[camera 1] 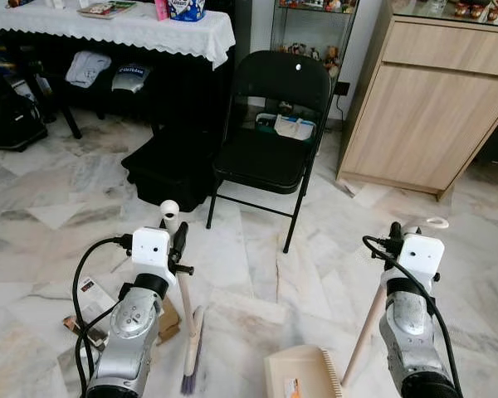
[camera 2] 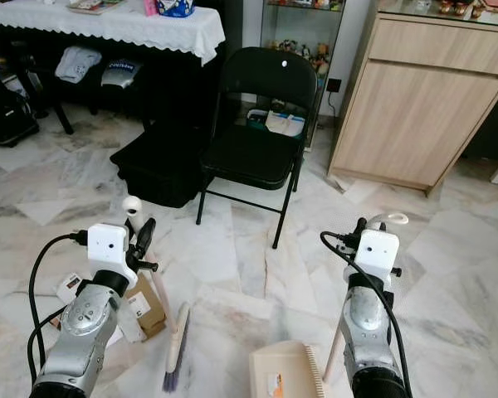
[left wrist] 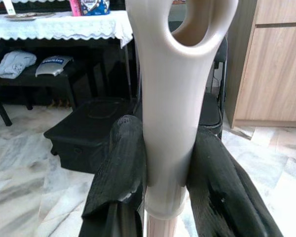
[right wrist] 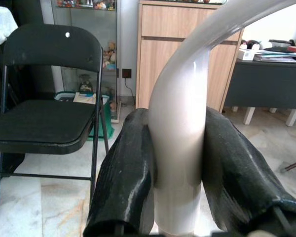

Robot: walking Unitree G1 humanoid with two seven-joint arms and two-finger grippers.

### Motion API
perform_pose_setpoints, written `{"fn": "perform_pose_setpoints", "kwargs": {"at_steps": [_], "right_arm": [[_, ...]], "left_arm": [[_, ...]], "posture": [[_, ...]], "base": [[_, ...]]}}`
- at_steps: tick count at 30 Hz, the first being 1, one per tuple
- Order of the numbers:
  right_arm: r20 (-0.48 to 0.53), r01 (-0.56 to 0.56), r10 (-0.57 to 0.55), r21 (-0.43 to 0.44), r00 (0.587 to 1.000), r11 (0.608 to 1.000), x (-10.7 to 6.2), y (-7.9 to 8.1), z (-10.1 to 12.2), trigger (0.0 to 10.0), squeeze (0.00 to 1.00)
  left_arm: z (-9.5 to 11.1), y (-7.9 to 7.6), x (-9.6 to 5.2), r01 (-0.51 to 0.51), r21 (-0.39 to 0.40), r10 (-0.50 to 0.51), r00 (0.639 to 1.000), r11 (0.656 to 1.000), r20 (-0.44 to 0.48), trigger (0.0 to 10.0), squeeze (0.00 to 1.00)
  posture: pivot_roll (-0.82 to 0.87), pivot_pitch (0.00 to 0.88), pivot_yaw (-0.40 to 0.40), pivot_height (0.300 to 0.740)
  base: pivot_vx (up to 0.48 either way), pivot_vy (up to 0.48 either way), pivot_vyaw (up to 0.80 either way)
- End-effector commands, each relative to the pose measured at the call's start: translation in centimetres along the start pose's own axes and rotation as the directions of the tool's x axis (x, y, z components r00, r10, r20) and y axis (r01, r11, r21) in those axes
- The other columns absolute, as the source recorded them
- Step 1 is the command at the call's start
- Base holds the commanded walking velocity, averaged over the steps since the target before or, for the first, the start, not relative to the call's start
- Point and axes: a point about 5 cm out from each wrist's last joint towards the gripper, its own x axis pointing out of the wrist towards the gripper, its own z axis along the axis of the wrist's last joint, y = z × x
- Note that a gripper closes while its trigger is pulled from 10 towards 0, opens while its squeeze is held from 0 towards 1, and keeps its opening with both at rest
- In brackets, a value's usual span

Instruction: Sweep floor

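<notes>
Marble floor tiles (camera 1: 257, 257), white with grey veins, are spread before the robot. A cream plastic broom handle (left wrist: 172, 113) is clamped between the black fingers (left wrist: 119, 177) of the left gripper (camera 1: 176, 240), its purple bristles (camera 1: 191, 365) resting on the floor. A cream dustpan handle (right wrist: 180, 148) is gripped by the closed right gripper (camera 1: 394, 236), with the beige dustpan (camera 1: 303, 373) set low near the bristles. A black folding metal chair (camera 1: 270, 141) is seen ahead, beside a light wooden cabinet (camera 1: 432, 108)
</notes>
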Motion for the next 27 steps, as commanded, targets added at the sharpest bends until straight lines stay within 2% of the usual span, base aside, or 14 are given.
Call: {"fn": "perform_pose_setpoints", "kwargs": {"at_steps": [1,12,22,27], "right_arm": [[0.03,0.0,0.0,-0.003,1.0,1.0,0.4,0.0,0.6,10.0,0.0],[0.033,0.006,-0.005,-0.045,0.999,0.999,0.6,-0.3,0.4,10.0,0.0],[0.03,0.079,-0.074,-0.181,0.997,0.98,1.2,-2.8,0.0,10.0,0.0],[0.016,0.114,-0.113,-0.241,0.993,0.964,0.8,-4.1,-0.8,10.0,0.0]], "left_arm": [[0.3,0.2,0.3,-0.001,0.002,0.001,1.0,1.0,0.018,10.0,0.0],[-0.5,-0.1,0.0,0.028,-0.004,-0.028,0.999,1.0,-0.019,10.0,0.0],[-0.5,0.3,-0.2,0.022,0.003,-0.022,1.0,1.0,-0.017,10.0,0.0],[-0.4,0.5,-0.2,0.02,0.01,-0.02,1.0,1.0,-0.014,10.0,0.0]], "posture": [[0.08,0.044,-0.007,0.74],[0.08,0.049,-0.005,0.74],[0.09,0.049,0.0,0.74],[0.09,0.051,0.009,0.74]], "base": [[0.0,0.0,0.0],[0.0,0.0,0.0],[0.0,0.0,0.0],[0.0,0.0,0.0]]}}
